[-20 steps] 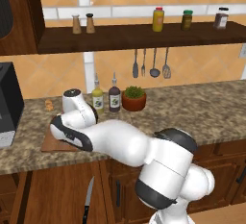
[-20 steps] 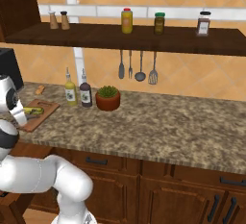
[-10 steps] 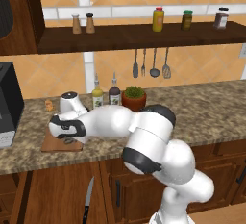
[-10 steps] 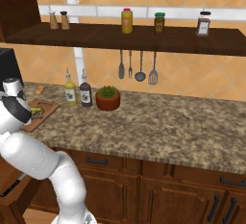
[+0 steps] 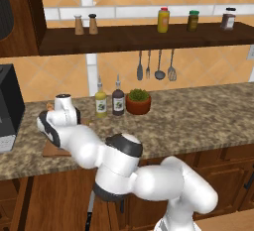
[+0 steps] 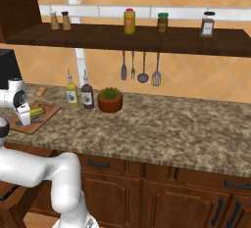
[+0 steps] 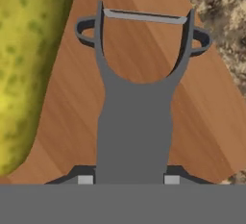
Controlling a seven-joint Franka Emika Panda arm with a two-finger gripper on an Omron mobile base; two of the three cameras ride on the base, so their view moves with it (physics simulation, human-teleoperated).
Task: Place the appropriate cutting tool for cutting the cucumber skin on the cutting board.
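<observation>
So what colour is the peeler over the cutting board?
Grey, with a paler silvery blade; the peeler shows best in the hand view.

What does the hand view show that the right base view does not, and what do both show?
Hand view: the peeler with its loop head and blade over the board, its handle between the end effector tips. Right base view: the shelf with jars, hanging utensils, two bottles and a potted plant. Both: the board and the cucumber.

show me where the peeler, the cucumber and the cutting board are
peeler (image 7: 134, 127), hand view, on its flat grey handle.
cucumber (image 7: 29, 59), hand view, on its yellow-green skin.
cutting board (image 7: 139, 45), hand view, on bare wood inside the peeler's loop.
</observation>
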